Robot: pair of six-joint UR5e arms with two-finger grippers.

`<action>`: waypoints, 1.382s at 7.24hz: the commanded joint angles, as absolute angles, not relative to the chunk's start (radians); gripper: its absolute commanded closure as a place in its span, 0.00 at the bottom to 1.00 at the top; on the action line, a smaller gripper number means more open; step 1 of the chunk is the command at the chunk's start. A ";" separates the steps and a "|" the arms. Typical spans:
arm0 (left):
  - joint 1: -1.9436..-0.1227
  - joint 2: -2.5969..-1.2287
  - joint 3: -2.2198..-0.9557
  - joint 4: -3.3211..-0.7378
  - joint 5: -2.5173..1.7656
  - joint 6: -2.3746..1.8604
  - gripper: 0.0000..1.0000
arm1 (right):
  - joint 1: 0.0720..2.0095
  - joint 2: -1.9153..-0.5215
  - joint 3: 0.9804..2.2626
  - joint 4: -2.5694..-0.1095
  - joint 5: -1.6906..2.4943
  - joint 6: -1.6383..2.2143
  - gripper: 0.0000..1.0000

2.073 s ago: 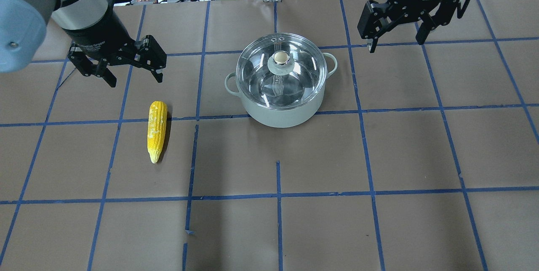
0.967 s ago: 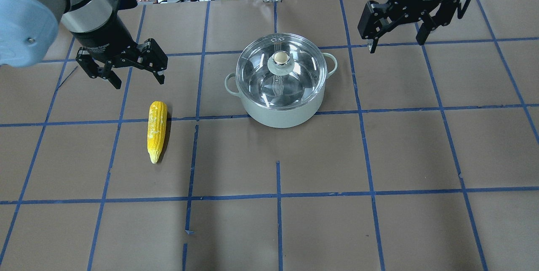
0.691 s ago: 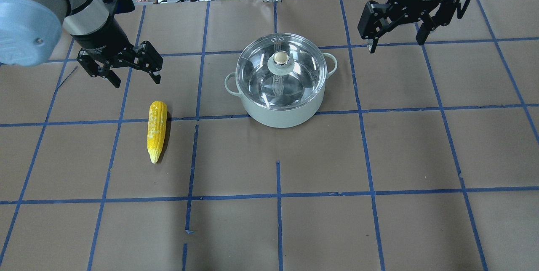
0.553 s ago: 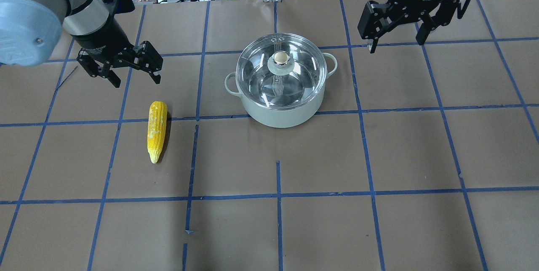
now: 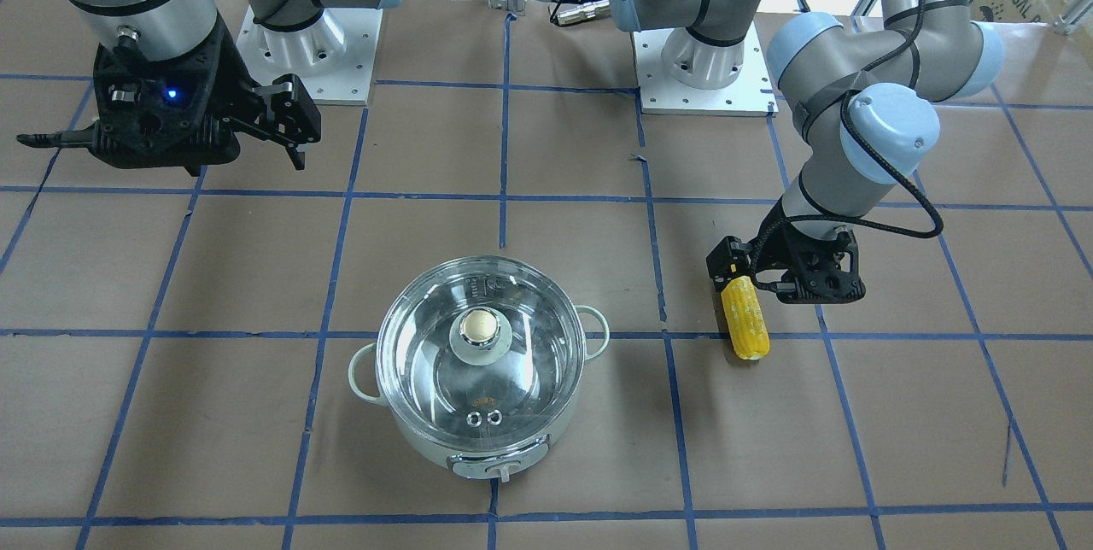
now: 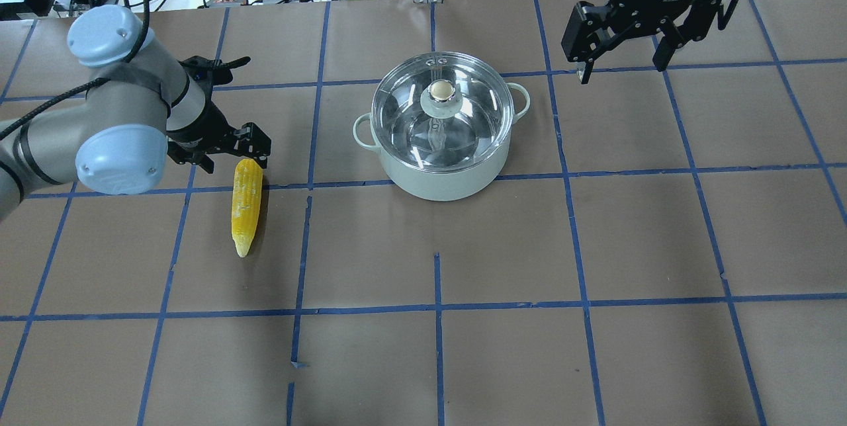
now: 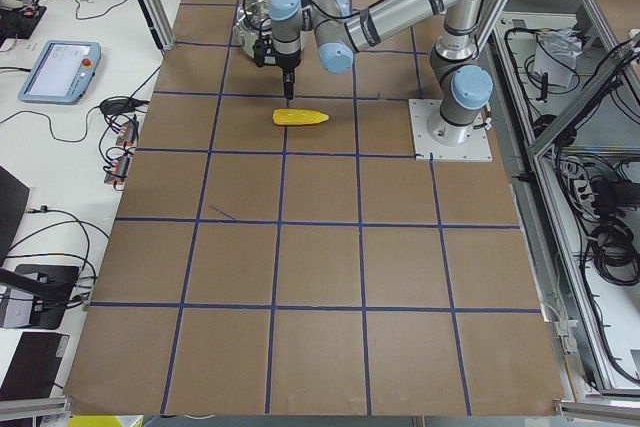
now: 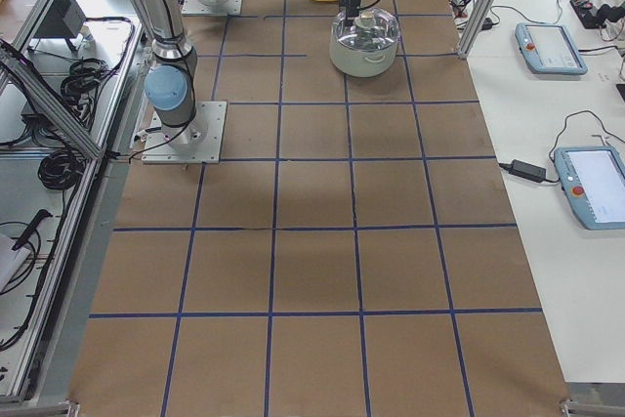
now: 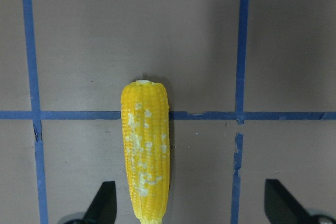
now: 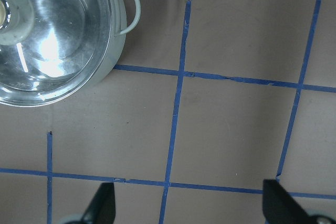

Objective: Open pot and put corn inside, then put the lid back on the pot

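Over the corn (image 6: 246, 204) now stands the left gripper (image 6: 233, 160), which moments ago hung higher and farther out across the desk (image 6: 595, 247). It has dropped and swung in, so its fingers, spread wide and empty, are still well above the cob without touching it. The views disagree on which part of the cob they stand over, probably its blunt half. The right gripper (image 6: 622, 63) has not moved: also released and holding nothing, it waits beyond the pot (image 6: 450, 182). The lid (image 6: 463, 125) remains seated on the pot.

I judge the corn pick is being set up first, and the lid must still come off before the cob can go in.

The corn lies flat, well left of the pot, across a blue tape line (image 6: 344, 182). Its long axis runs toward and away from the robot, pointed tip nearest the robot, blunt end away. The fingers would close across that axis.
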State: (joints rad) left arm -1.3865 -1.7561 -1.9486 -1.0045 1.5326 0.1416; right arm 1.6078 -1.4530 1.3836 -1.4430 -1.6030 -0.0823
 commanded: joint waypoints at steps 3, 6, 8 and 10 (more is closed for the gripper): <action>-1.353 -1.786 -2.020 -0.917 1.534 0.167 0.00 | 1.800 -1.303 1.326 -1.625 -1.627 0.059 0.00; -1.353 -1.841 -2.022 -0.841 1.535 0.166 0.00 | 1.884 -1.096 1.205 -1.690 -1.624 0.259 0.01; -1.353 -1.847 -2.034 -0.835 1.536 0.167 0.00 | 1.933 -1.011 1.199 -1.757 -1.625 0.350 0.08; -1.353 -1.856 -2.081 -0.749 1.536 0.164 0.00 | 1.940 -0.990 1.206 -1.789 -1.615 0.386 0.04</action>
